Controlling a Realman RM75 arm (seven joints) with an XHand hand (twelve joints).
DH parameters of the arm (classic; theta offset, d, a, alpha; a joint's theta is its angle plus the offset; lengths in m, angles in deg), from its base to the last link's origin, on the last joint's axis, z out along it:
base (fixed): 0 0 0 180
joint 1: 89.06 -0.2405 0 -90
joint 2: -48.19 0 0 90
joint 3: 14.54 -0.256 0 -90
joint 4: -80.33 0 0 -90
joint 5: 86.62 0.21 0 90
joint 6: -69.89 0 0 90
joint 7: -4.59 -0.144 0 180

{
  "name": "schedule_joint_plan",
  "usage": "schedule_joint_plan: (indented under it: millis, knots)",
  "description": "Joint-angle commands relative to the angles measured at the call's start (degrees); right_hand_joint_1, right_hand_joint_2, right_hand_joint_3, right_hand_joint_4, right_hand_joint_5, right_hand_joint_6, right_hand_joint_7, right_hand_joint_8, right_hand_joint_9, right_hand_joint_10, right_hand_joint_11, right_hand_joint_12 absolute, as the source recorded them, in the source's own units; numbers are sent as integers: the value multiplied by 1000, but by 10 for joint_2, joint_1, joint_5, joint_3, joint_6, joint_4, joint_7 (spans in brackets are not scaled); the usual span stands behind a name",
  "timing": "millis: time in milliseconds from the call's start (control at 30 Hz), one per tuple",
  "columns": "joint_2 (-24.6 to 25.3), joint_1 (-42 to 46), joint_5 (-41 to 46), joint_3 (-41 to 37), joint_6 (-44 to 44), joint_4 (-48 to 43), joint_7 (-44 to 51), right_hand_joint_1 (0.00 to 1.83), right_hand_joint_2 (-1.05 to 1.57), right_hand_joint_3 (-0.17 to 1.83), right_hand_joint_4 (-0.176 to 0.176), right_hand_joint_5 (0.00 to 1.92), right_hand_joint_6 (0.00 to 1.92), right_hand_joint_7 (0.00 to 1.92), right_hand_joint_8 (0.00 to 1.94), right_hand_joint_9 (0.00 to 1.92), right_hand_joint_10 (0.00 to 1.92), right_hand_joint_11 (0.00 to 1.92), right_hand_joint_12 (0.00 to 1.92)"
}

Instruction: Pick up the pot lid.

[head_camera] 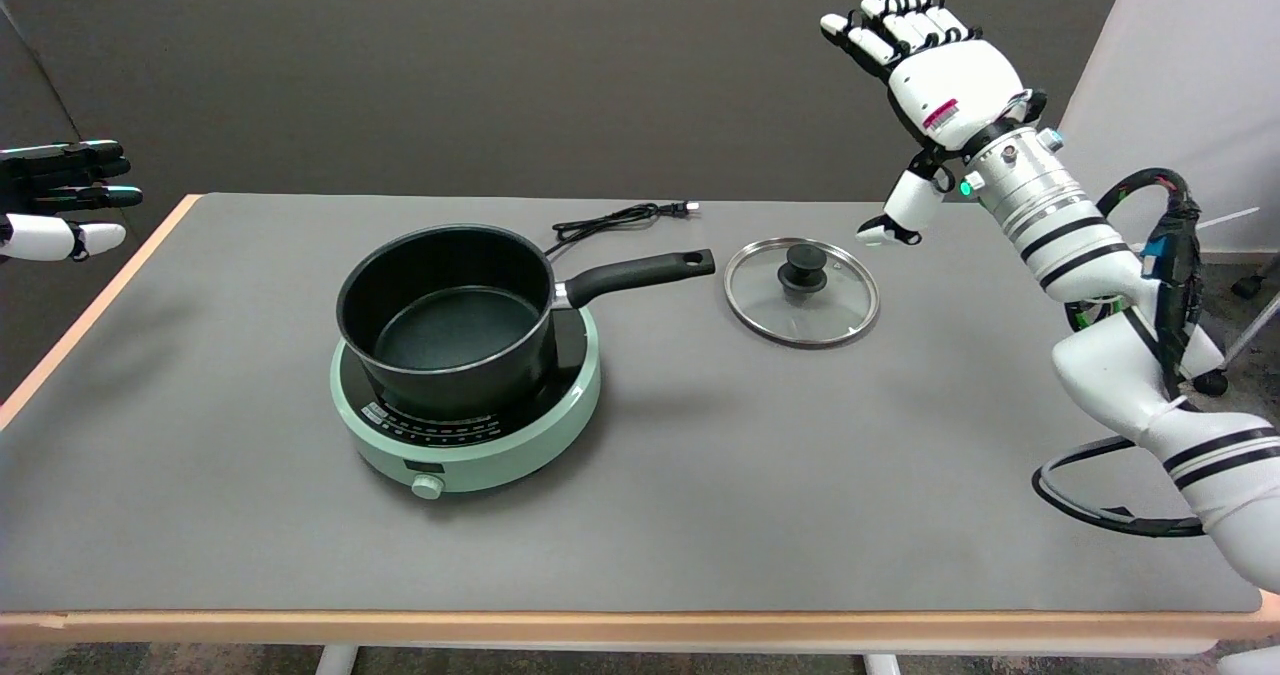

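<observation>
Right hand hovers with fingers spread, holding nothing. Below and left of it, the round glass pot lid with black knob lies flat on the grey table. Best centre over the knob, then pinch it.

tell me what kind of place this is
Probably a robot test bench staged as a kitchen: a pot on a green hotplate, grey table, plain dark backdrop.
</observation>
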Motion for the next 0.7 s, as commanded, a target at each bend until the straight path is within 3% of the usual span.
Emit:
schedule_joint_plan:
  millis: [33,700]
  knots:
    - [-4,-49,-13,37,5,80,-74,1120,-392,877,176,72,72,72,72,72,72,72,72]
    - [-4,-44,-61,17,-22,53,-84,1158,-413,821,175,68,68,68,68,68,68,68,68]
